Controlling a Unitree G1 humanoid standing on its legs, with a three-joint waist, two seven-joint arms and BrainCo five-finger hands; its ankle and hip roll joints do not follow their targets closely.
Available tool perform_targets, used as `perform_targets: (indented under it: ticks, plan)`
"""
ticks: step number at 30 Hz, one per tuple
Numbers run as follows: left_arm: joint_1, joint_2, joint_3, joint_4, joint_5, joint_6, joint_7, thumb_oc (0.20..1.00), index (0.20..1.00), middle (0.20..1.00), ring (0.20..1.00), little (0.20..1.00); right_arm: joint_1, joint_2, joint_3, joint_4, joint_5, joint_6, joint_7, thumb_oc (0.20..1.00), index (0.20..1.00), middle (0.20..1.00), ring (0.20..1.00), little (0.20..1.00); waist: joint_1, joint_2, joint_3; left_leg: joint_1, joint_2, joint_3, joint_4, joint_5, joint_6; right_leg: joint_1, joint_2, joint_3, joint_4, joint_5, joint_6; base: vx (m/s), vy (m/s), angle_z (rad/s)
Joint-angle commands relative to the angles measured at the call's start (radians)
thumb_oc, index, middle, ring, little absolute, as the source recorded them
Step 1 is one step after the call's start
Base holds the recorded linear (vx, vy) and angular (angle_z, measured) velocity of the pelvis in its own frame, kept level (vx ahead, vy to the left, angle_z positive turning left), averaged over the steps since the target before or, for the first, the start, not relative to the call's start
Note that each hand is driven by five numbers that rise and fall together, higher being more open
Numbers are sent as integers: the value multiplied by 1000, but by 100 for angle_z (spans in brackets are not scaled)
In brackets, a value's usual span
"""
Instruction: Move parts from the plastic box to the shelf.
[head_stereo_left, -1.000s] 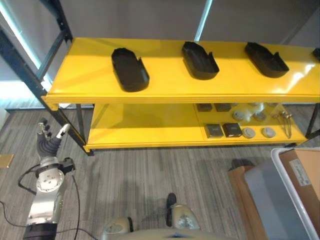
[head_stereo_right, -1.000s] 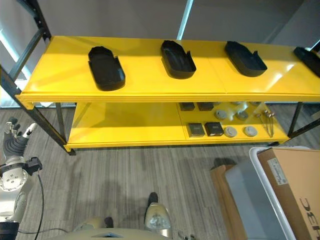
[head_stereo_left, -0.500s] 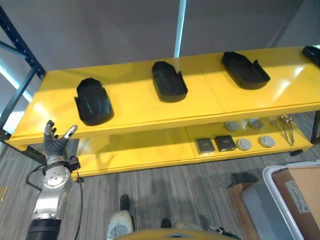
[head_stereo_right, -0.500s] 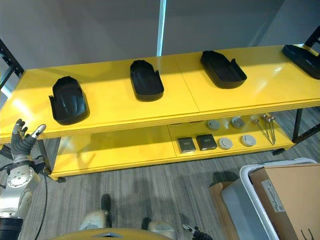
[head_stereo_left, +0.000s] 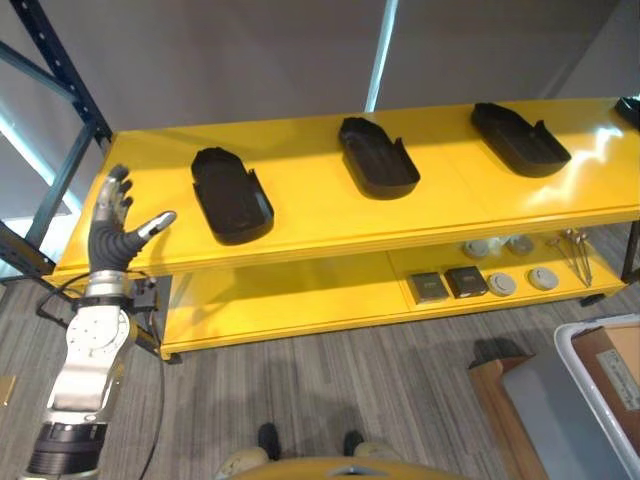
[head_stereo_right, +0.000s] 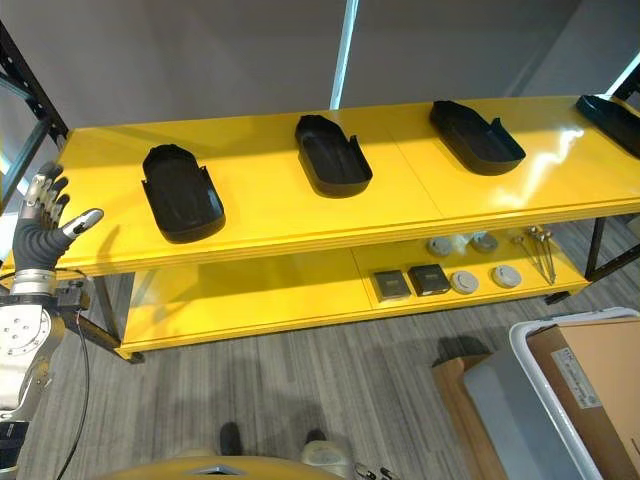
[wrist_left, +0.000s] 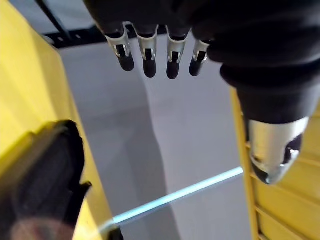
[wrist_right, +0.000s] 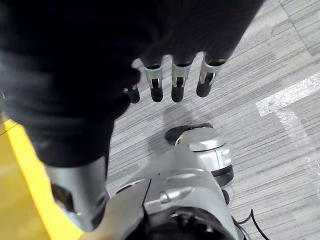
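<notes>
Black moulded plastic parts (head_stereo_left: 232, 192), four in view, atop yellow metal shelf (head_stereo_left: 300, 205). Probably light, rigid, smooth; grasp by raised rim. Left hand (head_stereo_left: 115, 232) and right hand (wrist_right: 172, 82) both spread, empty.

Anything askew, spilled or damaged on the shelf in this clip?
Nothing stands out. The black trays sit flat on the top shelf, though at slightly different angles. Small parts lie on the lower shelf, none spilled. The left hand is open beside the shelf; the right hand is open over the floor.
</notes>
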Motion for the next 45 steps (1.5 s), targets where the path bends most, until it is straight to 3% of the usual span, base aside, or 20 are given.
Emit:
perform_targets:
  ticks: [1,3,4,5,9,13,19,25,30,38,45]
  plan:
    - [-55,6,-19,-54,-100,-55,-216,1000,1000,1000,1000,1000,-12,-12,23,19,-35,-23,-20,1000,1000,1000,1000,1000,-8,-19,-13,-15,76,10,49,-52,-21,-49,-29,3,-44,89,62,5,15,-14]
    - [-57,11,-35,-77,-116,-18,-324,1000,1000,1000,1000,1000,-17,-16,20,24,-33,-22,-19,1000,1000,1000,1000,1000,-8,-17,-16,-14,75,17,50,-53,-22,-48,-30,5,-50,92,65,0,0,0]
    - [-58,22,-49,-97,-103,-4,-357,702,702,702,702,702,-20,-18,17,23,-39,-20,-20,1000,1000,1000,1000,1000,-11,-14,-16,-14,76,22,50,-53,-23,-49,-31,7,-51,95,67,7,24,-5]
    - [-58,31,-54,-107,-104,14,-369,200,200,200,200,200,-21,-19,16,21,-39,-16,-23,1000,1000,1000,1000,1000,-11,-12,-17,-14,76,25,51,-54,-23,-50,-32,8,-51,96,69,13,28,-4]
    - [-47,60,-76,-76,-141,72,-374,200,200,200,200,200,-15,-27,12,37,-67,-27,-13,1000,1000,1000,1000,1000,-17,-6,-26,-10,76,38,49,-57,-21,-53,-34,15,-55,97,73,30,30,-6]
    - [1,28,-107,-11,-177,124,-315,200,200,200,200,200,-7,-35,18,19,-62,-8,-4,1000,1000,1000,1000,1000,-19,-8,-24,-8,78,43,49,-62,-19,-57,-34,20,-55,96,75,13,4,-2]
    - [56,-24,-174,136,-120,44,-159,200,200,200,200,200,11,-32,44,-21,-45,19,-10,1000,1000,1000,1000,1000,-22,-20,-20,-6,81,47,51,-67,-17,-60,-34,17,-51,93,73,5,-5,0]
    - [-48,-90,-269,324,-88,-45,-3,200,200,200,200,200,-16,-32,96,-4,-23,22,-14,1000,1000,1000,1000,1000,-46,-40,-12,-3,97,73,60,-72,-18,-68,-31,22,-44,92,70,19,-36,-1]
    - [-132,-126,-301,372,-86,-61,50,200,200,200,200,200,-25,-30,119,0,-31,33,-10,1000,1000,1000,1000,1000,-66,-47,-13,5,106,92,62,-73,-21,-66,-28,29,-48,93,68,33,-29,-4]
    - [-228,-168,-341,390,-102,-10,146,200,200,200,200,200,-20,-36,140,4,-76,32,10,1000,1000,1000,1000,1000,-98,-51,-9,12,122,116,75,-76,-27,-65,-20,44,-44,86,65,35,-16,-10]
    - [-252,-182,-323,484,-107,-19,193,200,200,200,200,200,-24,-38,143,-16,-49,30,1,1000,1000,1000,1000,1000,-104,-51,9,-15,136,123,104,-76,-32,-84,-17,51,-35,85,63,-16,-9,-8]
